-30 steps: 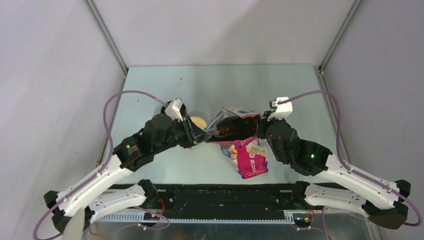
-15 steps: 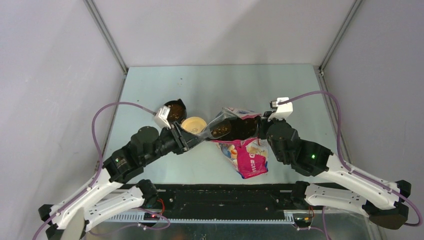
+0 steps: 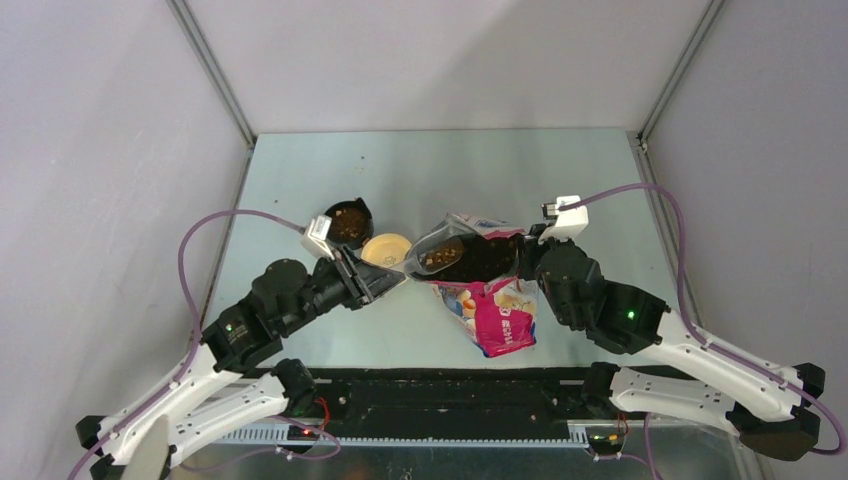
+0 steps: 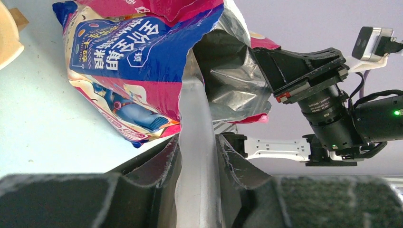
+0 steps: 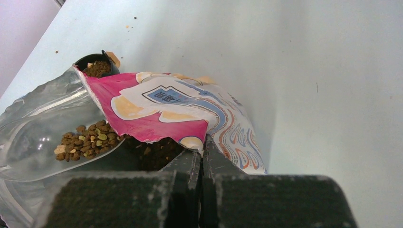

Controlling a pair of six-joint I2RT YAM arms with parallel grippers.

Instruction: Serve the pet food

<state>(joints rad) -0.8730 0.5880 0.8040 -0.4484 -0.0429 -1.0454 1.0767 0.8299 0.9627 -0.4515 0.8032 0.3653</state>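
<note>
Mid-scoop: left gripper (image 4: pixel 197 148), part-closed, clamps the clear plastic scoop (image 5: pixel 33 142) loaded with dark brown kibble (image 5: pixel 86 141); right gripper (image 5: pixel 200 159) pinches the glossy pink-and-blue bag (image 5: pixel 180 111) tight. Next probably calls for a level carry to the tan bowl (image 3: pixel 386 248).

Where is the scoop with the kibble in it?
In the top view, the scoop sits mid-table at the open mouth of the bag, held by the left gripper, right of the tan bowl.

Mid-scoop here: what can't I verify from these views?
- Left wrist: bowl end of the clear plastic scoop, hidden inside the glossy blue-and-pink bag.
- All views: how much dark brown kibble sits deeper in the bag, behind its walls.
- Left wrist: beige bowl, cut by the left edge.
</note>
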